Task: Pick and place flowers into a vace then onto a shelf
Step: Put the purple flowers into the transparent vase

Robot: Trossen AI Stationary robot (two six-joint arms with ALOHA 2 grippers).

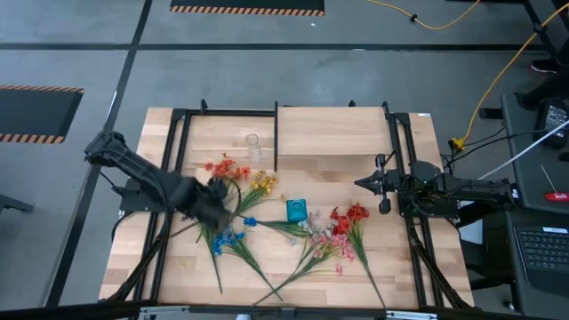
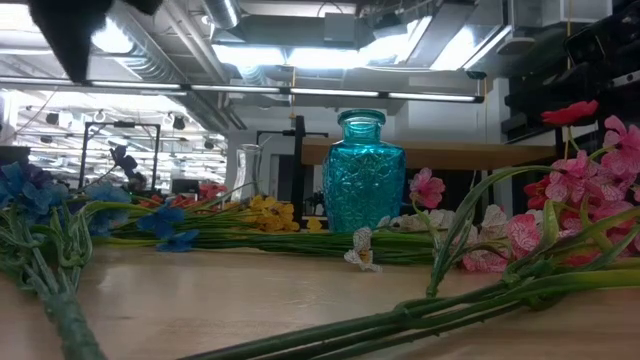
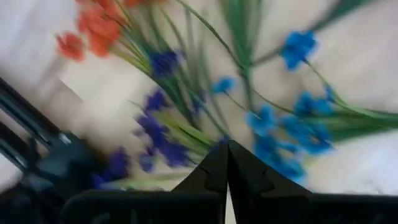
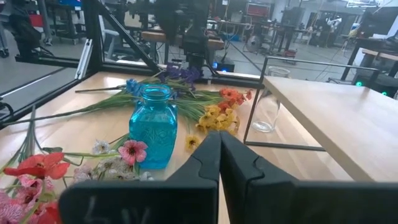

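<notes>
Flower stems lie spread on the table: orange-red (image 1: 227, 169), yellow (image 1: 263, 183), blue (image 1: 227, 238) and pink-red (image 1: 342, 227) blooms. A blue glass vase (image 1: 296, 211) stands upright among them, and also shows in the low view (image 2: 363, 172). The shelf (image 1: 333, 133) stands at the far middle. My left gripper (image 1: 220, 206) is shut and empty, above the blue and purple blooms (image 3: 161, 134). My right gripper (image 1: 359, 184) is shut and empty, right of the vase (image 4: 153, 127), pointing at it.
A clear glass (image 1: 253, 142) stands upright on the table by the shelf's left legs (image 4: 255, 99). Black frame rails (image 1: 173, 151) run along both table sides. Long stalks (image 2: 420, 310) reach toward the near edge.
</notes>
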